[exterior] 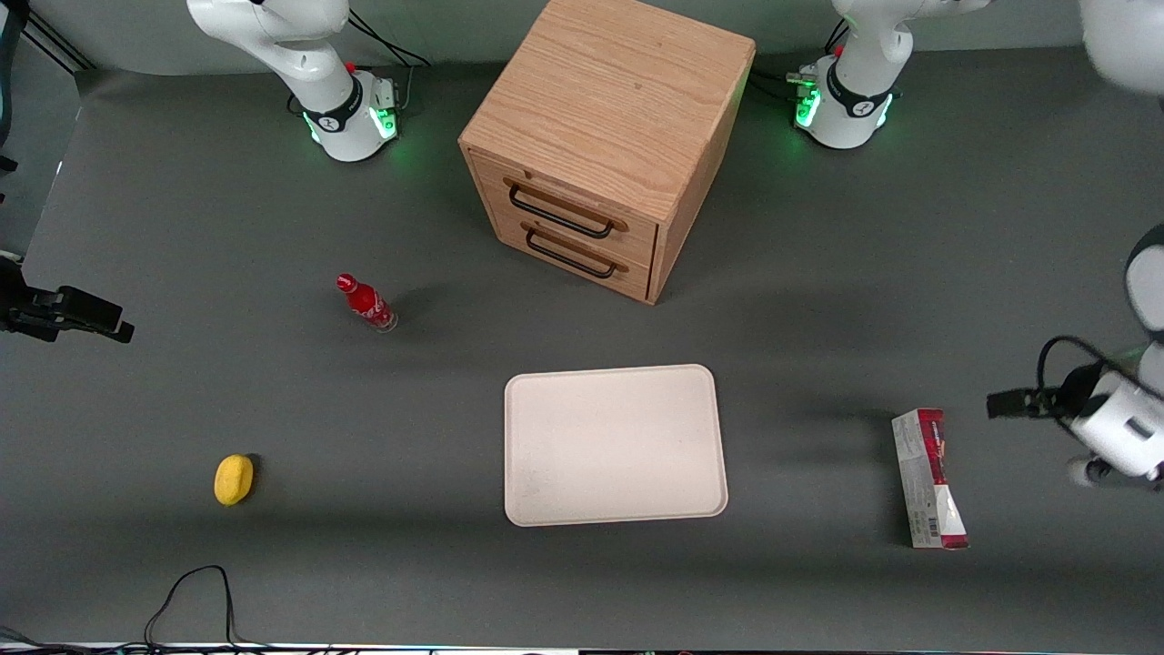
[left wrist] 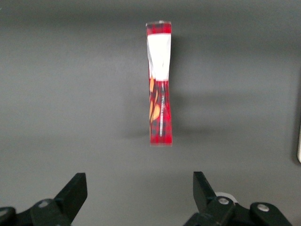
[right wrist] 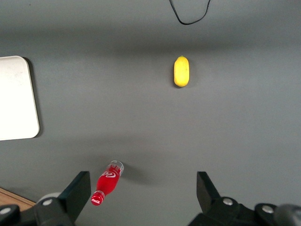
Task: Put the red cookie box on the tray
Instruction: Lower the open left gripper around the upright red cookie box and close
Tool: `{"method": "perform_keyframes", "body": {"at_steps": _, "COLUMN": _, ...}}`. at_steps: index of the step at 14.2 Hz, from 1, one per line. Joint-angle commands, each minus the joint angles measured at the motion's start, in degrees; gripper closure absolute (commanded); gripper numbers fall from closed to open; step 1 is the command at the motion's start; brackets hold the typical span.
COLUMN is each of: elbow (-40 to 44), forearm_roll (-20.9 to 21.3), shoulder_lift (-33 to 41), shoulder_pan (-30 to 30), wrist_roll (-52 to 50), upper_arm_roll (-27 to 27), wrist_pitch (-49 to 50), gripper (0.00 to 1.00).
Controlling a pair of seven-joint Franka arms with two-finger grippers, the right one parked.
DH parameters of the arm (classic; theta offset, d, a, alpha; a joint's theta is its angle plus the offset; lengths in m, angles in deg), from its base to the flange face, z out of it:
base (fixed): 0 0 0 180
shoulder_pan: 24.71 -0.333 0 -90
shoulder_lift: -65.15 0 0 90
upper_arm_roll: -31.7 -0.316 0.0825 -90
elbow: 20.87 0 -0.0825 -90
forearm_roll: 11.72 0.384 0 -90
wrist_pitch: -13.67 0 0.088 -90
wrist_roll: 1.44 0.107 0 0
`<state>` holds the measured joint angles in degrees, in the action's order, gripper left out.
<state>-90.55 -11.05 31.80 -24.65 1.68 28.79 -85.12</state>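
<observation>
The table (exterior: 182,209) carries everything, a dark grey surface; no item on it appears disturbed. The wooden drawer cabinet (exterior: 607,136) stands farthest from the front camera, between the two arm bases, both drawers shut; it plays no part in the task as worded. The tray (exterior: 615,446) lies flat nearer the front camera than the cabinet, roughly mid-table; its surface is bare, so nothing has been delivered. The red cookie box (exterior: 929,478) rests on the table toward the working arm's end, well apart from the tray, standing on a long edge with its narrow red and white face up; in the wrist view the box (left wrist: 159,82) sits ahead of the jaws, roughly in line with the gap between them, untouched. The gripper (left wrist: 136,195) hangs above the table near the box, toward the working arm's end; its jaws are spread wide and hold nothing. The small red bottle (exterior: 366,303) stands toward the parked arm's end; the yellow item (exterior: 234,478), lemon-like, lies nearer the front camera than the bottle; neither concerns the task.

Assessment: the task is at its opening stage; approach is under way at most; the grasp, the lift, the carry to the tray and the release all remain.
</observation>
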Motion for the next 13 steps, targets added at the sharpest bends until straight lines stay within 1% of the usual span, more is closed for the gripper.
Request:
{"method": "perform_keyframes", "body": {"at_steps": 1, "elbow": 6.8, "forearm_roll": 0.1, "shoulder_lift": -8.4, "shoulder_pan": 3.3, "wrist_roll": -6.0, "upper_arm_roll": -1.9, "wrist_pitch": -3.8, "gripper": 0.00}}
{"method": "perform_keyframes", "body": {"at_steps": 3, "elbow": 6.4, "forearm_roll": 0.0, "shoulder_lift": -11.8, "shoulder_pan": 3.9, "wrist_roll": -8.8, "upper_arm_roll": -1.9, "wrist_pitch": -9.6, "gripper": 0.00}}
{"method": "perform_keyframes", "body": {"at_steps": 5, "elbow": 6.3, "forearm_roll": 0.2, "shoulder_lift": -15.4, "shoulder_pan": 4.0, "wrist_roll": -8.8, "upper_arm_roll": -1.9, "wrist_pitch": -16.0, "gripper": 0.00}}
{"method": "perform_keyframes", "body": {"at_steps": 8, "elbow": 0.9, "forearm_roll": 0.2, "shoulder_lift": -18.0, "shoulder_pan": 4.6, "wrist_roll": -8.7, "upper_arm_roll": -2.0, "wrist_pitch": -29.3, "gripper": 0.00}}
{"method": "perform_keyframes", "body": {"at_steps": 10, "elbow": -0.1, "forearm_roll": 0.2, "shoulder_lift": -20.3, "shoulder_pan": 4.5, "wrist_roll": -8.7, "upper_arm_roll": -2.1, "wrist_pitch": -35.0, "gripper": 0.01}}
{"method": "perform_keyframes", "body": {"at_steps": 11, "elbow": 0.0, "forearm_roll": 0.2, "shoulder_lift": -21.0, "shoulder_pan": 4.4, "wrist_roll": -8.6, "upper_arm_roll": -2.2, "wrist_pitch": -35.5, "gripper": 0.10}}
{"method": "perform_keyframes", "body": {"at_steps": 13, "elbow": 0.1, "forearm_roll": 0.2, "shoulder_lift": -20.9, "shoulder_pan": 4.4, "wrist_roll": -7.9, "upper_arm_roll": -3.3, "wrist_pitch": -34.6, "gripper": 0.55}}
